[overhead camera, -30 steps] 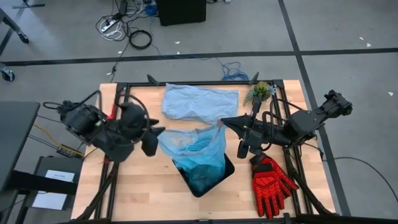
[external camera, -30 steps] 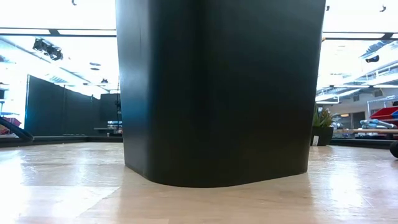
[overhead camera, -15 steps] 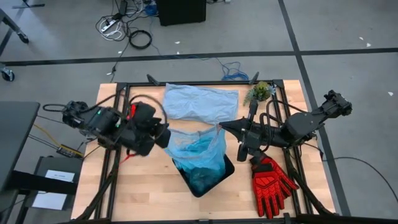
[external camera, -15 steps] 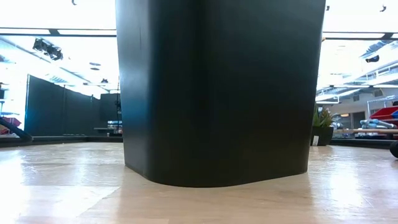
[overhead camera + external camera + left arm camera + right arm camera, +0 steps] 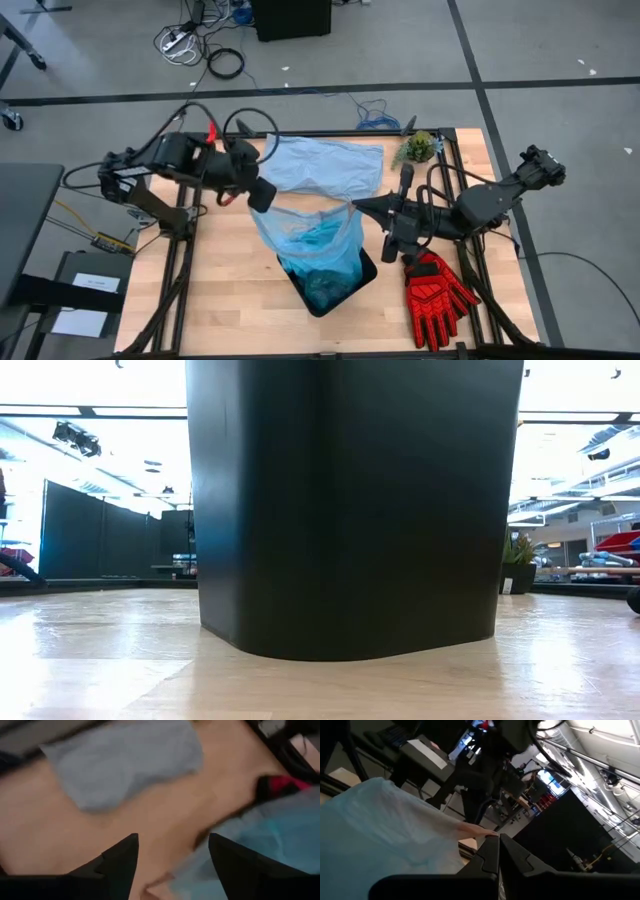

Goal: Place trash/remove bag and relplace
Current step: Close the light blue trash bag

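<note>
Moved: your left gripper (image 5: 262, 194) swung down to bag (image 5: 318, 238) rim's 10 o'clock corner, jaws apart, empty.
R gripper (image 5: 358, 203): pinched shut on bag's 2 o'clock edge.
Meaning: liner half-lifted from bin (image 5: 330, 290); L grab next.

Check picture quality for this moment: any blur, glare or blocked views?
Left wrist view: motion-blurred, the pale bag smeared, open fingers sharp. Low view: the black bin blocks most of it, with bright ceiling glare behind. Right wrist view: soft, the blue liner hazy. High view: sharp, evenly lit.
</note>
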